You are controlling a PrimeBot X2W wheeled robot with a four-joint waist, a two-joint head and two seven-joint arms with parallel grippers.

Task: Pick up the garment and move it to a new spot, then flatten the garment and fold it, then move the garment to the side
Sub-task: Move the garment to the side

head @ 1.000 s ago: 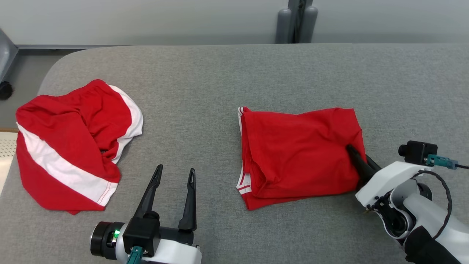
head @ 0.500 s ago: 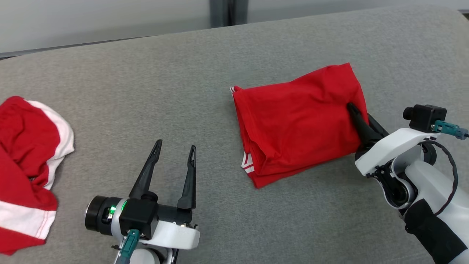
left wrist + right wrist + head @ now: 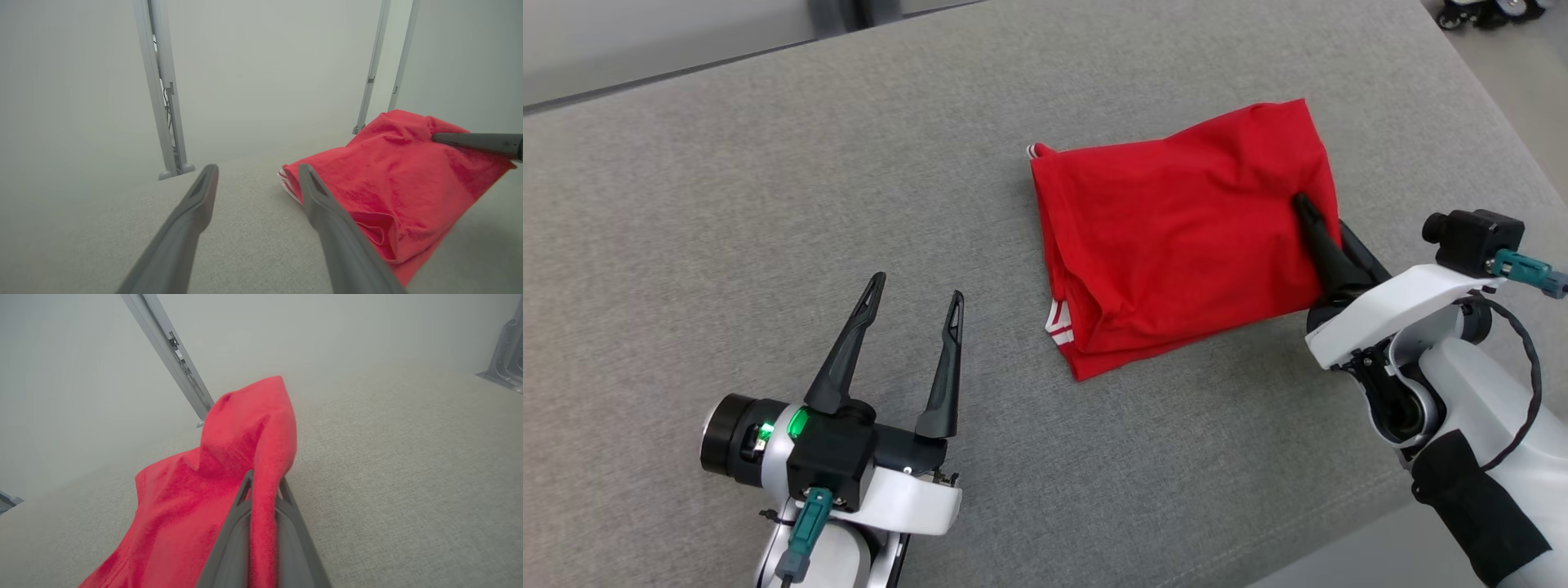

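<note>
The garment point(image 3: 1176, 237) is a folded red piece with white stripes at its lower left corner, held up by its right edge right of centre over the grey table point(image 3: 768, 204). My right gripper point(image 3: 1319, 237) is shut on the garment's right edge; one finger lies on top of the cloth, the other under it. In the right wrist view the red cloth point(image 3: 212, 490) is pinched between my two fingers point(image 3: 233, 522). My left gripper point(image 3: 915, 306) stands open at the lower left, well clear of the garment and holding nothing. The left wrist view shows the garment point(image 3: 392, 175) to the right of my open fingers point(image 3: 192, 216).
The table's right edge point(image 3: 1486, 122) runs close past the garment, with floor beyond it. Bare grey cloth surface stretches to the left and in front of the garment. Grey metal posts point(image 3: 163, 94) stand behind the table.
The head camera has swung to the right, so the second red and white garment on the left has left the picture. The right gripper keeps its hold on the garment; the left stays open.
</note>
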